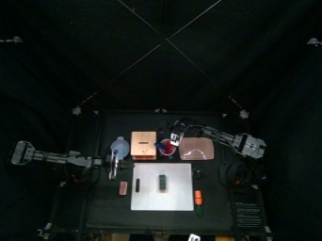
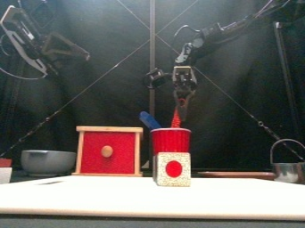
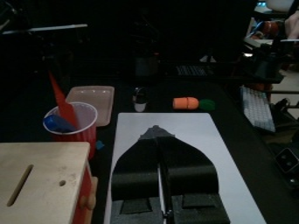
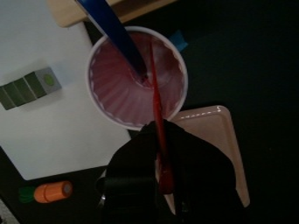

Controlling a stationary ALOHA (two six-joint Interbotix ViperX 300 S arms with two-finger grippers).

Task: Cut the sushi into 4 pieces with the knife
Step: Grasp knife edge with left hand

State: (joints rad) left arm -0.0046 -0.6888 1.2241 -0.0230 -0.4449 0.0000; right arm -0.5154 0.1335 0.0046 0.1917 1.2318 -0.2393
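1. black curtains [image 1: 75, 56] closed in the back and sides of the booth, leaving a dark, plain backdrop.
2. the black counter [image 1: 88, 205] carried everything in one cluster near its middle, probably so both arms could reach it.
3. the white cutting board [image 1: 161, 202] lay toward the front, a flat base for the slicing.
4. the wooden box [image 2: 110, 151] and the pink tray [image 1: 201, 148] sat behind the board, out of the cutting area.
5. the right end effector [image 2: 181, 92] hung above the red cup [image 2: 170, 141], its jaws clamped on the red knife [image 2: 177, 114], whose tip pointed down toward the cup's mouth. it looked like the tool was being drawn out, so the cutting had not begun.
6. the left end effector [image 3: 158, 133] hovered high beside the board with its jaws pressed together and nothing between them, likely waiting to steady the food.
7. the sushi roll [image 1: 165, 182] lay whole on the board, apart from both arms.
8. the blue knife [image 2: 148, 118] leaned in the cup, unused.
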